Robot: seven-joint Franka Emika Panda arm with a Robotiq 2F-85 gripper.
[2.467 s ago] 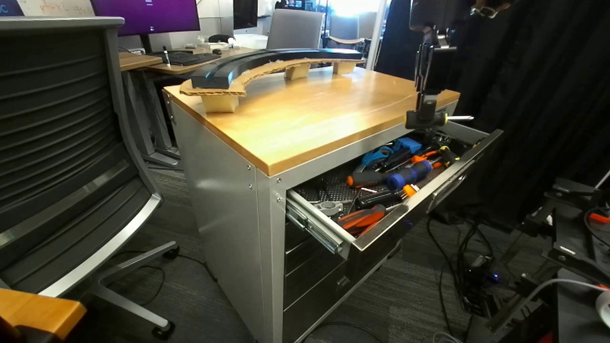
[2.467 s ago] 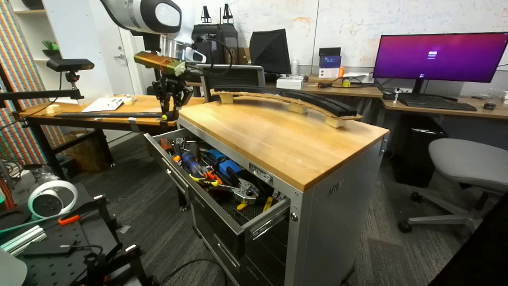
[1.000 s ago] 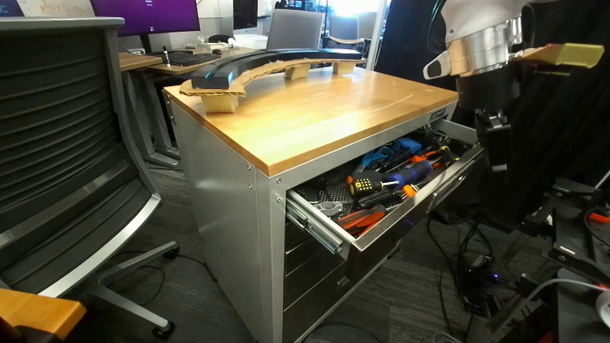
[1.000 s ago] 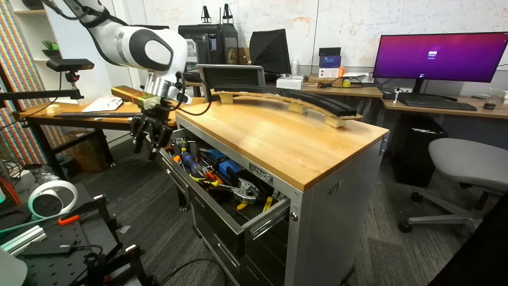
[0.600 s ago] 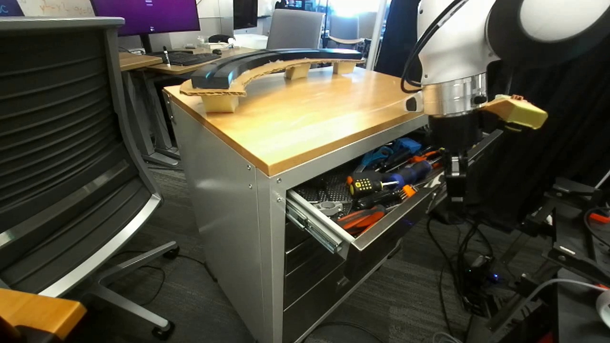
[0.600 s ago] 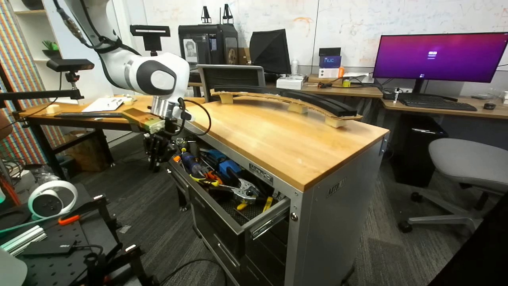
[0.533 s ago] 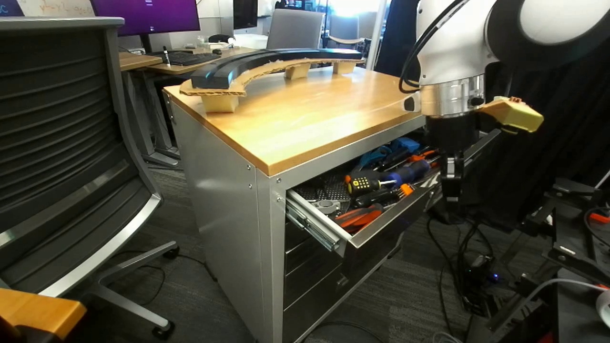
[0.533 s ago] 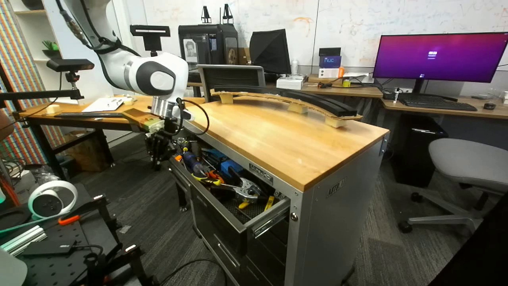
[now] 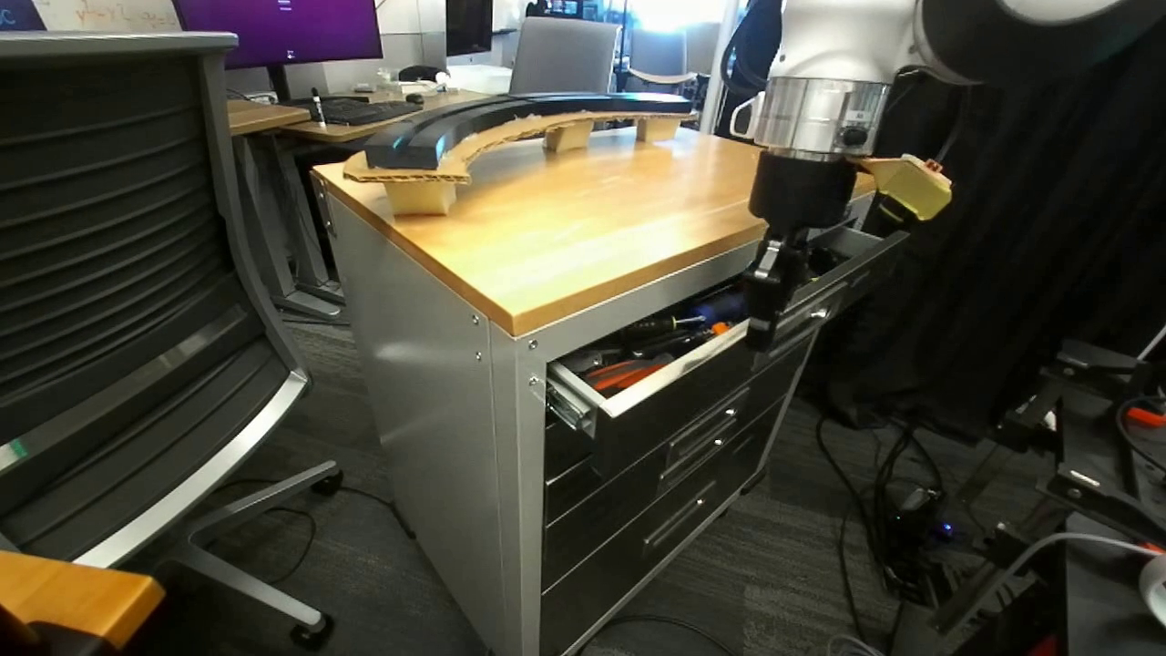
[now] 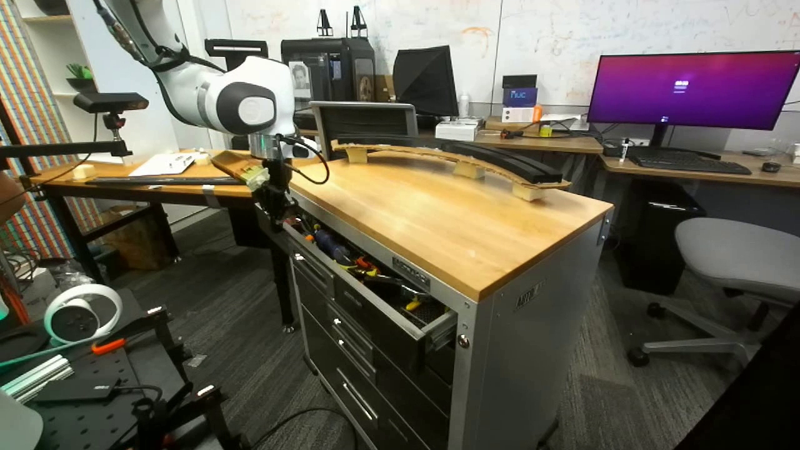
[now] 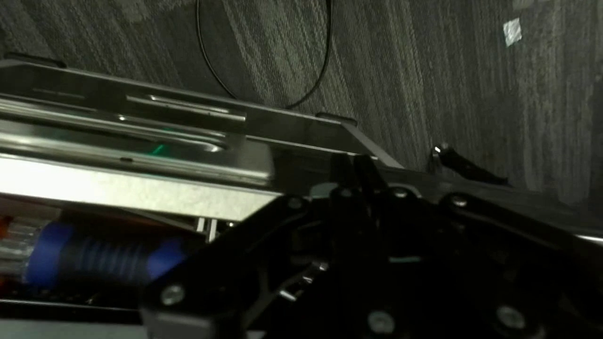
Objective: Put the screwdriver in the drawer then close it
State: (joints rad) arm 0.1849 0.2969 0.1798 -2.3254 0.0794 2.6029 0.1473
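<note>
Screwdriver (image 9: pixel 654 325), one, stubby, dark handle, yellow collar: delivered, lying loose among the other tools in the drawer, so I would enter the first half of the job as done. Drawer (image 9: pixel 676 371), one, topmost, grey metal: partly closed, its front standing out from the cabinet (image 9: pixel 428 364), with a stretch of slide rail (image 9: pixel 567 407) showing; closing under way, by my judgement, the rest of the push outstanding. Hand (image 11: pixel 352 161), one, black: fingers together, nothing between them, hanging just outside the drawer's front near its handle (image 9: pixel 813 317); contact I cannot make out for certain, though the push looks to be its work. Accompanying pieces, inside: red grips (image 9: pixel 629 372) in a front corner, a blue-and-black tool (image 11: pixel 108 256) farther along. Lower drawers (image 9: pixel 656 497): flush, as before. Differences against half a second ago: drawer farther in; hand moved in with it, closer to the cabinet; screwdriver carried along, now in the cabinet's shade, the yellow dots on its handle no longer clear. Against two and a half seconds ago: screwdriver then gripped in the hand above the drawer, now released and lying within.
</note>
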